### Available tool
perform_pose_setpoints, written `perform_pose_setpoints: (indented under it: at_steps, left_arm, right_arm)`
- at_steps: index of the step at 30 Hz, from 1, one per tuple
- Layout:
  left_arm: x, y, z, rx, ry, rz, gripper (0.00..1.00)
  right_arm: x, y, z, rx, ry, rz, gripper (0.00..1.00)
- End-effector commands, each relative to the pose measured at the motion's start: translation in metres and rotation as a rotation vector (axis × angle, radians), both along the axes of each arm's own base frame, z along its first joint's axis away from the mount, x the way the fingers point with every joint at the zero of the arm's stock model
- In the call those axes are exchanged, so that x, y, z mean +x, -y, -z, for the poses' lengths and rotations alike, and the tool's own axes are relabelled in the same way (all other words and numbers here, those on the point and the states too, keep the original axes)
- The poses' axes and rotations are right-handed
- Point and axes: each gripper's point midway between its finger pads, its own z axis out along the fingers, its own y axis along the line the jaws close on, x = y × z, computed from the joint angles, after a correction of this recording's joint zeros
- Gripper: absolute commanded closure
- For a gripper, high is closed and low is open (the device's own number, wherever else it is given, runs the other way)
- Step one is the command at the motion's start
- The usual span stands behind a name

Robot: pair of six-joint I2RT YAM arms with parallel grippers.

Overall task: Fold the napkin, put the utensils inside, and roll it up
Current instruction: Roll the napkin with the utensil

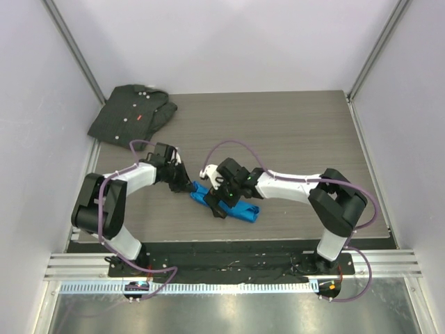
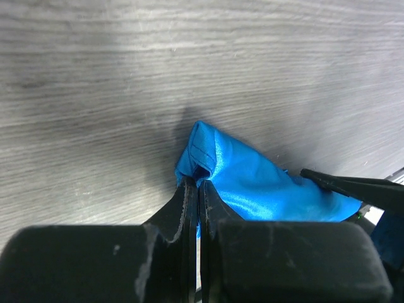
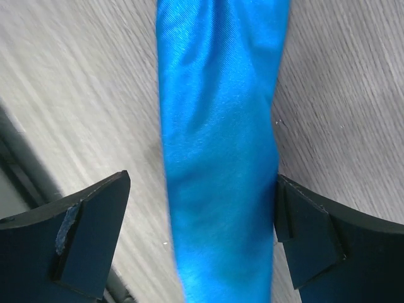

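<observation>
Pinched shut, my left jaws grip one end of one rolled napkin [image 2: 252,183]; right jaws spread wide astride it. One dark shirt [image 1: 132,115], table's [image 1: 292,132] far-left corner.

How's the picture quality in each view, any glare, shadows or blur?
Top external: even light, sharp, glare on the near metal sheet. Left wrist: napkin glossy, soft shadow beside it on the table. Right wrist: napkin and table slightly blurred.

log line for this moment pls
left gripper: shut on napkin end | right gripper: open, straddling napkin
</observation>
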Motion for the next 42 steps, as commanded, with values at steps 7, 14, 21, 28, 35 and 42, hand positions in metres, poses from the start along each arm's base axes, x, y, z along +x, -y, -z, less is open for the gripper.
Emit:
perform_pose_setpoints:
  at_steps: [7,14,21,28,35,42]
  left_arm:
    - [-0.01,0.003,-0.001,-0.01,-0.062,0.046,1.0]
    - [-0.007,0.004,-0.011,-0.019,-0.03,0.052,0.73]
    - [0.002,-0.01,-0.038,0.047,0.083,0.023,0.23]
    - [-0.004,-0.032,-0.054,0.139,0.165,-0.015,0.18]
    - [-0.006,-0.023,-0.053,0.077,0.182,-0.011,0.18]
    - [-0.005,-0.025,-0.055,0.079,0.206,-0.034,0.18]
  right_arm:
    - [0.012,0.006,0.009,-0.15,0.245,0.008,0.02]
    - [-0.008,0.004,0.027,-0.146,0.103,-0.016,0.41]
    - [-0.036,-0.002,0.028,-0.02,-0.124,-0.065,0.71]
    - [-0.031,-0.004,0.011,0.215,-0.447,-0.006,0.79]
    - [0.001,0.0,0.023,0.244,-0.532,0.106,0.8]
    - [0.05,0.02,0.039,0.183,-0.412,0.348,0.8]
